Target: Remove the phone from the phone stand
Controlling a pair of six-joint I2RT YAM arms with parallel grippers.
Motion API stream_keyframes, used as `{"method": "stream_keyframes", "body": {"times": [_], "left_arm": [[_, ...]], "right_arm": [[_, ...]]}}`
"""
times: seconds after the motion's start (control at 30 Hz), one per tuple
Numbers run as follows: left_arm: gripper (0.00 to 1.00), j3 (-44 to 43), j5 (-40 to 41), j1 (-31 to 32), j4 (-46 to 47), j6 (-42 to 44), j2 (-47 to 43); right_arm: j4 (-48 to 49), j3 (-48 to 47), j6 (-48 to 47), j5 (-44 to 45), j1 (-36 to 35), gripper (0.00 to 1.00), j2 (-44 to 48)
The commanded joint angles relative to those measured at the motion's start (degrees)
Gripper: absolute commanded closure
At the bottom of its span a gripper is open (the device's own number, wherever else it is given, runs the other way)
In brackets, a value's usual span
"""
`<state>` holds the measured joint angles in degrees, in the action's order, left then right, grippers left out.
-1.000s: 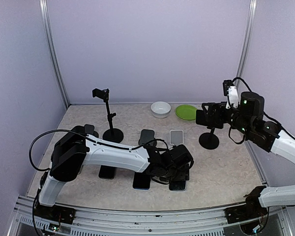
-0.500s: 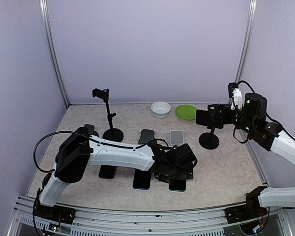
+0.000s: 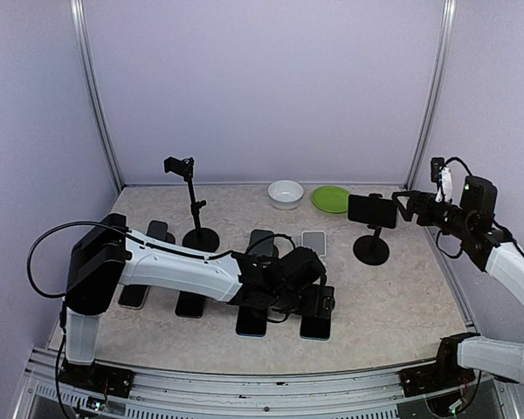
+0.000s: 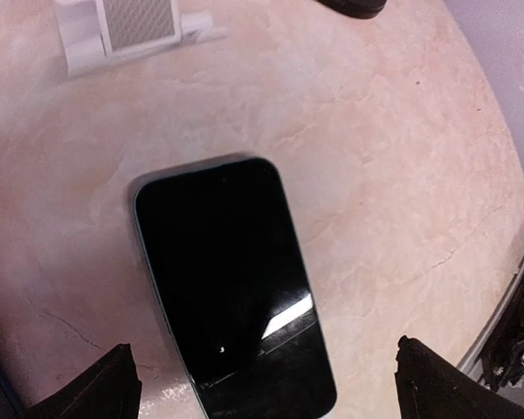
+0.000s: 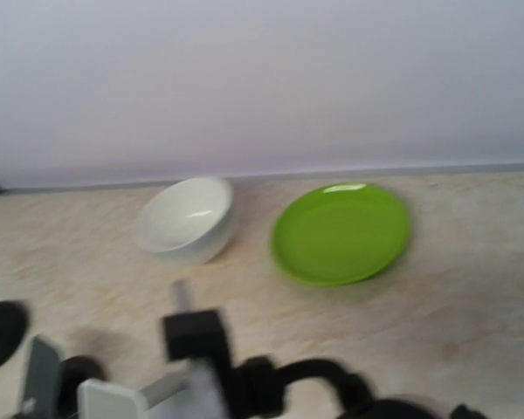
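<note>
While the phone (image 3: pixel 371 210) sits crosswise atop the phone stand (image 3: pixel 371 250), my right claw (image 3: pixel 406 207) hangs just right of that stand, and its jaws stand open. My left claw (image 4: pixel 262 394), well left of the stand, gapes above a dark handset (image 4: pixel 231 288) on the bench (image 4: pixel 375 175).

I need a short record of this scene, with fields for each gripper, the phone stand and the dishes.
left gripper: open, over a black phone lying flat on the table
right gripper: close beside the mounted phone; open
phone stand: holds the mounted phone sideways
dishes: white bowl and green plate, side by side at the back
</note>
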<state>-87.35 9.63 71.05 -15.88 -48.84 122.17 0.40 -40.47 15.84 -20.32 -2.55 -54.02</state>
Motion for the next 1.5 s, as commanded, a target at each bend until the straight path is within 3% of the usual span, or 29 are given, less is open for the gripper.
{"method": "stream_keyframes", "body": {"times": [0.0,0.33,0.57,0.8,1.13,1.2,1.47], "left_arm": [[0.01,3.93,-0.90,-0.83,11.13,9.48,-7.51],[0.01,13.14,-7.55,-3.84,24.29,19.64,-15.64],[0.01,16.48,-9.42,-3.82,29.49,23.47,-17.44],[0.01,22.59,-7.18,-3.31,37.77,31.84,-21.13],[0.01,19.26,0.44,-1.17,36.76,53.00,-19.65],[0.01,17.10,2.21,-0.60,35.15,57.87,-18.74],[0.01,9.77,-2.58,-0.88,31.18,73.26,-15.88]], "right_arm": [[4.13,2.71,2.13,-11.31,1.14,0.08,-0.09],[7.19,7.82,3.02,-12.35,1.18,0.18,-0.70],[10.30,9.25,2.82,-13.90,1.14,0.32,-3.67],[11.54,8.42,2.56,-14.74,1.14,0.52,-7.19],[7.12,6.15,2.03,-16.30,1.14,0.95,-3.51],[5.02,5.34,1.97,-16.65,1.10,1.00,-2.58],[-3.59,2.78,0.49,-20.65,1.14,1.00,2.63]]}}
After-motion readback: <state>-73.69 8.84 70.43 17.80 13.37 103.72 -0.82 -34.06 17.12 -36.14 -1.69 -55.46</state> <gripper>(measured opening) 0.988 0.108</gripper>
